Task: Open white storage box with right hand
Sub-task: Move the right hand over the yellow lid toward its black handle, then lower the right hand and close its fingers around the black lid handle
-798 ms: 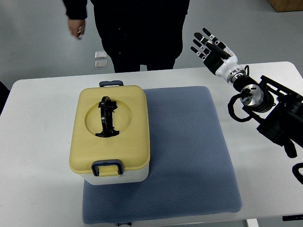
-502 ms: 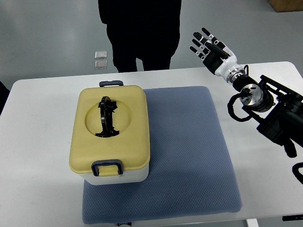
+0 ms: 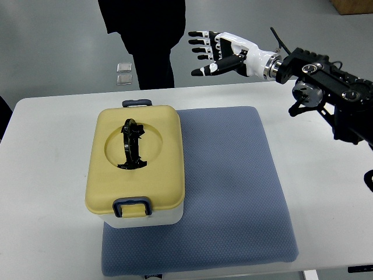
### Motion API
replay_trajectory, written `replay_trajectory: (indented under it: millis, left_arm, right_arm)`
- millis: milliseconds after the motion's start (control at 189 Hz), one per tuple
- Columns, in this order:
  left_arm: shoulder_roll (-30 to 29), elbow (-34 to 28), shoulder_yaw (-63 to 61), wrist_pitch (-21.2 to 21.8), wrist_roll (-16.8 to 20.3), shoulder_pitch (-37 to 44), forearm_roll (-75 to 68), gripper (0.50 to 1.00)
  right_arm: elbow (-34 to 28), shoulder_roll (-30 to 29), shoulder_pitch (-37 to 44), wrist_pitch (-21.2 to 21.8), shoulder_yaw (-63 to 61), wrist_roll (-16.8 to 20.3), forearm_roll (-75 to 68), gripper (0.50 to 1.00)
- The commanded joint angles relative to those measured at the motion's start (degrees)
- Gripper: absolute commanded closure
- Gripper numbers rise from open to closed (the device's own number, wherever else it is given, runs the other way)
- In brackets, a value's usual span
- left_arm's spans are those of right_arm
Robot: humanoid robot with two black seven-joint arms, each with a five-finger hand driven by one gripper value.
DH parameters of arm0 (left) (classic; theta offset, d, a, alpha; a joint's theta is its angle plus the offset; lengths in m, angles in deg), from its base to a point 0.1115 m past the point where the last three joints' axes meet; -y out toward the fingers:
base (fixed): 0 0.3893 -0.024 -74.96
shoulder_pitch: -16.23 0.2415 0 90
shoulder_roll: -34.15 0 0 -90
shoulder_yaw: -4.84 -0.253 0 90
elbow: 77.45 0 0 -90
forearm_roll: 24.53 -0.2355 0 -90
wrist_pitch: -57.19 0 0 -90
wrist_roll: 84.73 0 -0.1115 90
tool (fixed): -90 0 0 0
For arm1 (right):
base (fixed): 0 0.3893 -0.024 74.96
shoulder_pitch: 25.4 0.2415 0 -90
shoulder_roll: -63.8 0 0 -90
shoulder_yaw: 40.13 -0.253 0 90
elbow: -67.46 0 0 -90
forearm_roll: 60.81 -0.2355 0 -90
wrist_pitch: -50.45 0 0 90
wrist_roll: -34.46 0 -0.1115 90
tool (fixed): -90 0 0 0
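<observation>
The white storage box (image 3: 137,219) with a pale yellow lid (image 3: 135,160) stands on the left part of a blue mat (image 3: 233,186). A black folding handle (image 3: 131,144) lies in the lid's round recess. Blue-grey latches show at the near edge (image 3: 132,206) and the far edge (image 3: 136,104), both down. My right hand (image 3: 213,51) hovers beyond the table's far edge, above and to the right of the box, fingers spread and pointing left, holding nothing. Its arm (image 3: 326,87) comes in from the right. The left arm is out of view.
A person in black (image 3: 143,29) stands behind the table, at the top left of the hand. The white table (image 3: 46,175) carries the mat. Two small grey squares (image 3: 123,73) lie on the floor beyond it.
My right hand swung left from the table's far right corner toward the box and turned its fingers to point left. The person shifted to the left.
</observation>
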Motion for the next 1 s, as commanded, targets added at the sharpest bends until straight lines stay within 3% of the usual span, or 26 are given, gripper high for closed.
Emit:
replay_trajectory:
  millis: [0, 185, 312, 613, 825, 994]
  left_arm:
    - [0.0, 0.1, 0.0, 0.0, 0.0, 0.0, 0.0, 0.5]
    - [0.0, 0.1, 0.0, 0.0, 0.0, 0.0, 0.0, 0.5]
    - [0.0, 0.1, 0.0, -0.1, 0.0, 0.1, 0.0, 0.5]
    - [0.0, 0.9, -0.1, -0.1, 0.0, 0.0, 0.1, 0.5]
    - [0.0, 0.9, -0.1, -0.1, 0.0, 0.0, 0.1, 0.5]
    - [0.0, 0.9, -0.1, -0.1, 0.0, 0.1, 0.1, 0.5]
  right_arm:
    - [-7.7, 3.5, 3.8, 6.9, 1.7, 0.1, 17.5, 0.552]
    - [-17.5, 6.1, 13.0, 6.9, 10.6, 0.1, 27.4, 0.552]
    - [-19.5, 5.8, 17.3, 6.9, 14.1, 0.0, 27.4, 0.552]
    - [-20.8, 1.8, 18.6, 6.8, 14.3, -0.5, 27.4, 0.552]
    - [-20.8, -0.8, 17.0, 0.7, 14.6, -1.5, 27.5, 0.552]
    - [-20.8, -2.0, 15.6, -1.8, 14.8, -1.9, 27.6, 0.552]
